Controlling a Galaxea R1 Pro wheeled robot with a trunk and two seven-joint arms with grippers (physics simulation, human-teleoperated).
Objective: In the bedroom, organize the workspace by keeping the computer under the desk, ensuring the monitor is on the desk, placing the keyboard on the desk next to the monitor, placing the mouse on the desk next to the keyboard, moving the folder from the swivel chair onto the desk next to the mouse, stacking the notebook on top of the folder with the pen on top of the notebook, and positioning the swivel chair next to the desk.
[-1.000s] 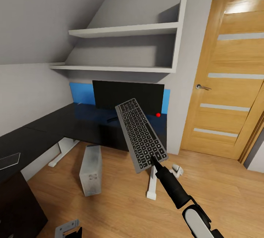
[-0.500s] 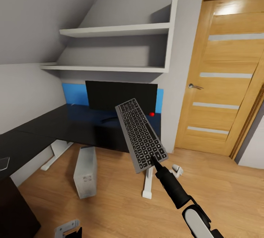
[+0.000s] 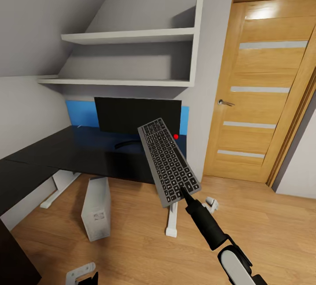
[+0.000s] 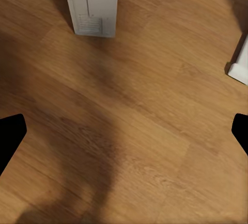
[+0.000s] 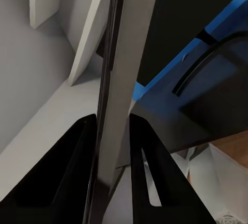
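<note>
Silvery-framed and dark-keyed, the slim long keyboard (image 3: 169,162) sticks up beyond the right claw (image 3: 181,190) pinching only its near end, so it could pivot loose over the glossy black bench (image 3: 66,153) ahead.

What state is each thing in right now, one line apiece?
keyboard: held in the air, tilted, clamped at its near end.
right gripper: shut on the keyboard.
left gripper: open, over bare floor.
monitor: upright on the desk.
computer: standing on the floor.
door: closed.
</note>
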